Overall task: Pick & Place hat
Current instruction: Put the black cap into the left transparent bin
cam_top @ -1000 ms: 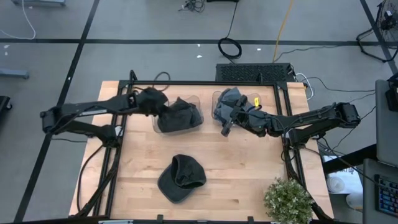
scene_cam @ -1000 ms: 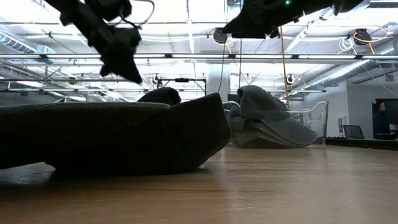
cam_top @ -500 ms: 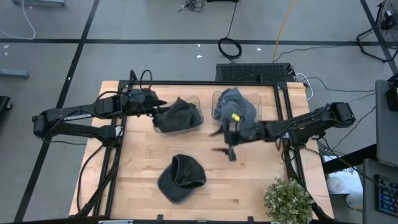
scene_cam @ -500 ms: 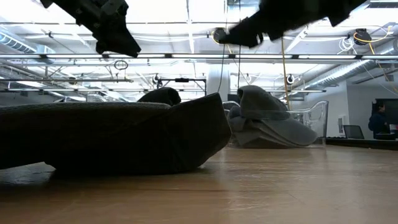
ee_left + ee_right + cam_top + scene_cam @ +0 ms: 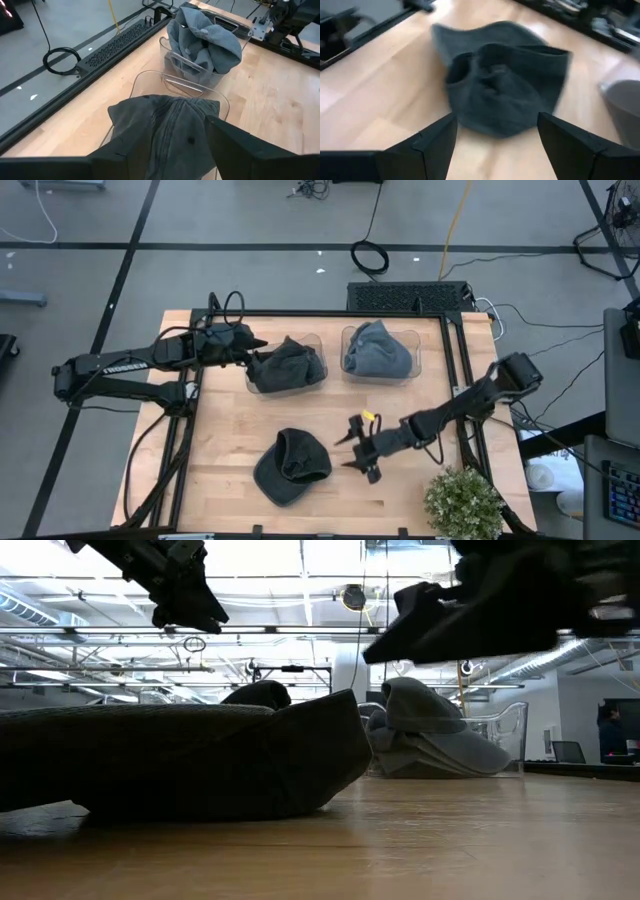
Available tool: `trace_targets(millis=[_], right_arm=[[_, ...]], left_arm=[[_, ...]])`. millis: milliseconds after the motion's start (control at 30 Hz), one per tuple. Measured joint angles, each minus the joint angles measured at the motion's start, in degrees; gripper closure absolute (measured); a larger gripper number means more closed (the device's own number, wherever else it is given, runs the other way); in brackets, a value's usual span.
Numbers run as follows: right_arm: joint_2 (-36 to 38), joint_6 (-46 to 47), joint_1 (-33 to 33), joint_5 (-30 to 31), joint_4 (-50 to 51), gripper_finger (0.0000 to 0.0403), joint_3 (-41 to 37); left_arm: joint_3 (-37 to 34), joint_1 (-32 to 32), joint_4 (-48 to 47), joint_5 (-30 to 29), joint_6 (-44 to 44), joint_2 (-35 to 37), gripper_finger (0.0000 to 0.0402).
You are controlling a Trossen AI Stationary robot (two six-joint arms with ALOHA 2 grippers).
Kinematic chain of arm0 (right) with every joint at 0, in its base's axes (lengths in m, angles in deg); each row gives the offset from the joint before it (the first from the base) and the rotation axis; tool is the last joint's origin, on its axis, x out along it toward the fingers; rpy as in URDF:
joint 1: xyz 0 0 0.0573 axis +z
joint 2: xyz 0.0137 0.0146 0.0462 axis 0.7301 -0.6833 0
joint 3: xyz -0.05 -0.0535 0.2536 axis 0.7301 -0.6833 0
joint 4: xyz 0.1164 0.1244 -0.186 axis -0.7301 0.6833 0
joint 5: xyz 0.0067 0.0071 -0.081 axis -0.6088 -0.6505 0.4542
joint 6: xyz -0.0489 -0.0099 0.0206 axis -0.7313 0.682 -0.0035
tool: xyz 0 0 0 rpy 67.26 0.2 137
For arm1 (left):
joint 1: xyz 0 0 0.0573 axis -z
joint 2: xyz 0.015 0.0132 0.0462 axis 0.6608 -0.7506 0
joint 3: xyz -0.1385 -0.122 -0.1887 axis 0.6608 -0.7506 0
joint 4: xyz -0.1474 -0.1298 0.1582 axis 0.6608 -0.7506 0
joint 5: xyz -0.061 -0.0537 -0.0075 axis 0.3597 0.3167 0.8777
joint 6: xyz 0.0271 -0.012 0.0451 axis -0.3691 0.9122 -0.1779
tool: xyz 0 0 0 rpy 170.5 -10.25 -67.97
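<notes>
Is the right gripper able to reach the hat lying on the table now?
Probably yes: the right gripper, open, is just beside the loose hat, with only bare table between them.

A potted plant (image 5: 463,504) is set at the table's (image 5: 420,415) near right corner. A coiled black cable (image 5: 369,256) is laid on the floor beyond it.

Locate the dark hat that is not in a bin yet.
In the high view the loose dark hat lies on the table's near-middle, below the left clear bin, with the right tool open just to its right.
</notes>
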Motion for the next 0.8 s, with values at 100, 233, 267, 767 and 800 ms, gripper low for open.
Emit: trace_targets(millis=[100,233,267,767,800], right_arm=[[-2.78,-1.00,1.76,-0.18,-3.14,0.0140,0.36],[-4.78,1.54,3.01,0.03,-5.31,0.0140,0.61],[-5.50,2.35,3.11,0.05,-6.27,0.0140,0.65],[-19.28,5.03,3.18,-0.20,-17.08,0.0140,4.06],[-20.11,4.63,3.34,-0.18,-17.23,0.0140,4.94]], left_arm=[[0.00,0.00,0.00,-0.01,-0.40,0.02,0.0206],[0.00,0.00,0.02,-0.02,-0.39,0.00,0.0206],[0.00,0.02,0.02,0.00,-0.39,0.00,0.0206],[0.04,0.00,0.04,-0.02,-0.28,0.02,0.0206],[0.04,0.00,0.02,0.00,-0.28,0.00,0.0206]])
